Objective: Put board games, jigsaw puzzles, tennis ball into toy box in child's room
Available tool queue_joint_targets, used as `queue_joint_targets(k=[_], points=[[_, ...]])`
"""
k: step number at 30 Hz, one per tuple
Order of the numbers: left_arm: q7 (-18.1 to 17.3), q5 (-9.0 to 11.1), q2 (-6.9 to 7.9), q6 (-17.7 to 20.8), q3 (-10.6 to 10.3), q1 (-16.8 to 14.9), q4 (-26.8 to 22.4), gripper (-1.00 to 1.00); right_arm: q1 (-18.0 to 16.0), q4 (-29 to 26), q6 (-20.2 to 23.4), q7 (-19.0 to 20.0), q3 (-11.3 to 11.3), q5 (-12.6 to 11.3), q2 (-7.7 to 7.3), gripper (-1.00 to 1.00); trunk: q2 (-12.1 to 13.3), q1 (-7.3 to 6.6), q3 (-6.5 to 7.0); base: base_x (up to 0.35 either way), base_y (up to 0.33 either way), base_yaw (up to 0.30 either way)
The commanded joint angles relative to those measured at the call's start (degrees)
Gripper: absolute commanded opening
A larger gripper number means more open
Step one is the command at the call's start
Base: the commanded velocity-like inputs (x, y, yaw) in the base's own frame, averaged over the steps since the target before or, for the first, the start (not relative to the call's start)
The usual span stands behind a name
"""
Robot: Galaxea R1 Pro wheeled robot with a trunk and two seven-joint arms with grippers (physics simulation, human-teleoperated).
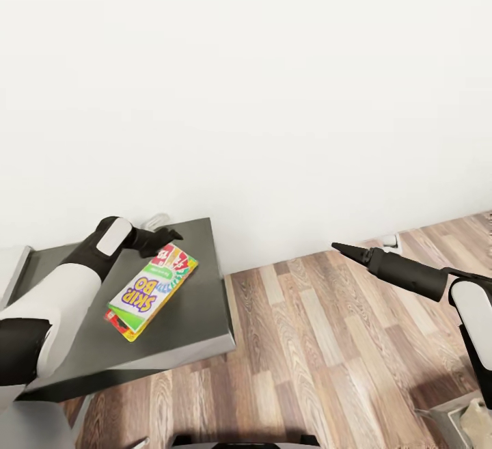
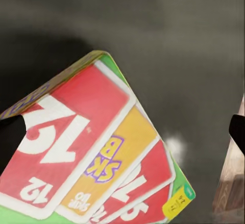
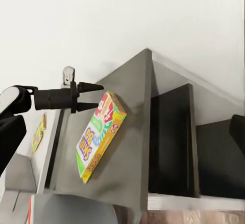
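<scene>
Red-carded white-green SKIP-BO box [image 2: 97, 152] lies flat, left gripper [image 1: 166, 235] open beside it

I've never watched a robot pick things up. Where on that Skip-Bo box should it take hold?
Probably at the card-printed end of the Skip-Bo box, across its thin thickness. It lies flat on the dark cabinet, and the left gripper already hangs over that end, fingers apart.
</scene>
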Motion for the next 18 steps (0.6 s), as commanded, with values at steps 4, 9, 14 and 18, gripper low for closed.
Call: queue_joint_targets(k=[4, 9, 14, 18], points=[[0.7, 2.3, -0.06, -0.2, -0.4, 0.1, 0.1, 1.00, -0.1, 0.0, 0.2, 0.5, -0.1, 0.4, 0.01, 1.00, -0.1, 0.17, -0.10, 0.000, 0.000, -0.214], [0.7, 2.3, -0.11, -0.2, -0.4, 0.1, 0.1, 1.00, -0.1, 0.0, 0.2, 0.5, -0.1, 0.4, 0.01, 1.00, -0.1, 0.17, -0.10, 0.000, 0.000, -0.139], [0.7, 2.2, -0.13, -0.2, -0.4, 0.1, 0.1, 1.00, -0.1, 0.0, 0.2, 0.5, -0.1, 0.4, 0.01, 1.00, -0.1, 0.17, -0.10, 0.000, 0.000, -0.054], [0.5, 2.3, -0.10, -0.2, -0.3, 0.4, 0.0, 1.00, -0.1, 0.0, 0.2, 0.5, 0.0, 0.4, 0.01, 1.00, -0.1, 0.17, -0.10, 0.000, 0.000, -0.026]])
